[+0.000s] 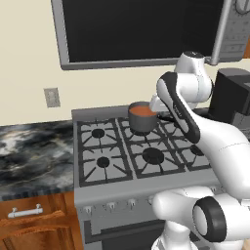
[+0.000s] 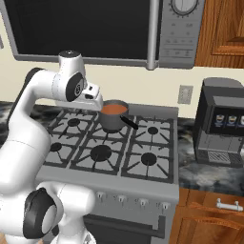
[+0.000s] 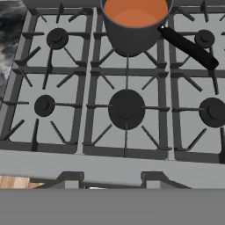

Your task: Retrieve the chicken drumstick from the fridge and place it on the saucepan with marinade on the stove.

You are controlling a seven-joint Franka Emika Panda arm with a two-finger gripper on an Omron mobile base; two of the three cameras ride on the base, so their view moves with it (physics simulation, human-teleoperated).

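The dark grey saucepan (image 1: 141, 119) (image 2: 113, 116) (image 3: 132, 30) stands on the back middle burner of the stove (image 1: 105, 188) (image 2: 143, 188) (image 3: 110, 165). Its straight black handle (image 3: 186, 46) points right. Smooth red-orange marinade (image 1: 142, 111) (image 2: 114, 110) (image 3: 134, 11) fills it. My gripper (image 3: 112, 182) hovers over the stove's front, beside the pan and short of it. Two fingertips (image 3: 70, 178) stand apart at the bottom of the hand view, and the space between them is cut off there. The chicken drumstick and the fridge are out of view.
A microwave (image 2: 95, 28) hangs over the stove. A dark coffee machine (image 2: 223, 124) (image 1: 229, 95) sits on the counter to the right. A marble counter (image 1: 34, 146) with wooden drawers (image 1: 34, 219) lies to the left. The other burners are bare.
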